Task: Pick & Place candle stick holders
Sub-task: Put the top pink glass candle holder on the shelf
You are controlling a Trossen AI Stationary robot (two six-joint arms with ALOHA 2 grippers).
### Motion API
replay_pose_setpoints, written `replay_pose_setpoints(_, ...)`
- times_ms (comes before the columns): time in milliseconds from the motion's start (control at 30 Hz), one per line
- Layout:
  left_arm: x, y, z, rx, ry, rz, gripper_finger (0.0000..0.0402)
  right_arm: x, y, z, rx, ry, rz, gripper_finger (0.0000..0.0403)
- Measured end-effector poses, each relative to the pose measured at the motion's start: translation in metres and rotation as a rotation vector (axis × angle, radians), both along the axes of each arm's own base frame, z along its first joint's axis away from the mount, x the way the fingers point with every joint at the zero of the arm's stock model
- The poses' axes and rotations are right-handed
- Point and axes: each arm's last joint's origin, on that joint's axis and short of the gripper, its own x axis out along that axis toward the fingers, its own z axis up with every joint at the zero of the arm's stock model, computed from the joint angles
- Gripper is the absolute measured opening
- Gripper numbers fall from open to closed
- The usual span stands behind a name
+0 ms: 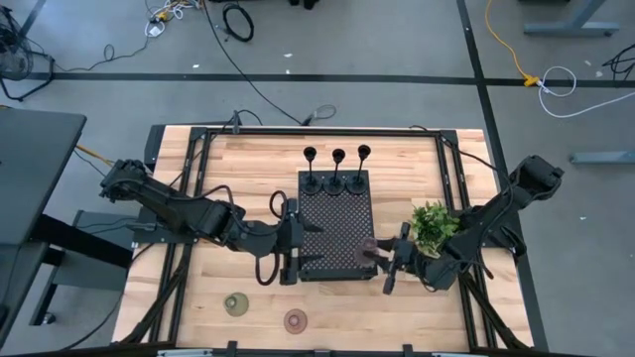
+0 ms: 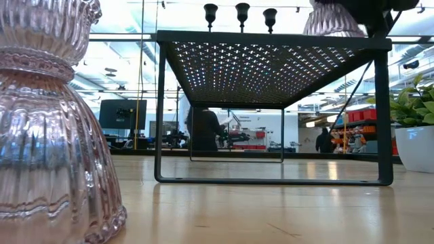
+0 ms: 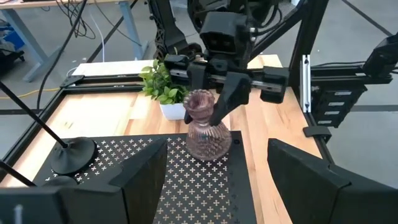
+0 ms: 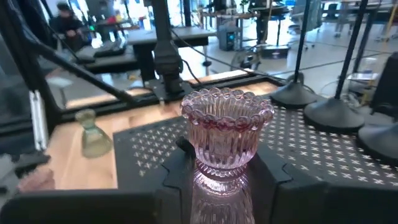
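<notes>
Three slim black holders [image 1: 337, 159] stand on their round bases along the far edge of the black perforated tray [image 1: 335, 213]. My right gripper [image 1: 380, 256] is shut on a pinkish ribbed holder [image 3: 205, 127] at the tray's near right corner. An olive holder [image 1: 236, 303] and a second pinkish holder [image 1: 296, 319] stand on the table near its front edge. The second pinkish one looms at the left of the low view [image 2: 54, 122]. My left gripper [image 1: 290, 243] is open and empty at the tray's left edge. My right gripper pinches the pinkish holder's narrow waist [image 4: 221, 177], below its scalloped cup, between its two fingers [image 3: 225, 102]. The fingers come from the table's right side, slanting down. The holder stands upright with its base at the tray's surface; whether it rests there I cannot tell.
A small green plant in a white pot [image 1: 434, 226] stands right of the tray, close beside my right arm. The tray stands on thin legs [image 2: 160, 115] above the wooden table. Black frame rails [image 1: 198, 149] run along the table's sides.
</notes>
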Motion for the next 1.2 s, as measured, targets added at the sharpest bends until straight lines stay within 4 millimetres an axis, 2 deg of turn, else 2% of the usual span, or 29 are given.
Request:
replay_pose_setpoints(267,0.000,0.001,0.000,0.008,-0.001,0.013,0.0275,0.000,0.001,-0.007,0.053,-0.049,0.026,0.0097)
replay_pose_setpoints(900,0.000,0.001,-0.001,0.020,0.002,0.023,0.0275,0.007,0.005,-0.018,0.015,-0.036,0.031,0.0097)
replay_pose_setpoints(967,0.000,0.001,-0.001,0.020,0.002,0.023,0.0275,0.007,0.005,-0.019,0.014,-0.035,0.031,0.0125)
replay_pose_setpoints(1100,0.000,0.001,-0.001,0.020,0.003,0.023,0.0275,0.007,0.005,-0.020,0.020,-0.031,0.036,0.0207)
replay_pose_setpoints(1200,0.000,0.001,-0.001,0.020,0.003,0.023,0.0275,0.007,0.005,-0.020,0.021,-0.031,0.040,0.0242)
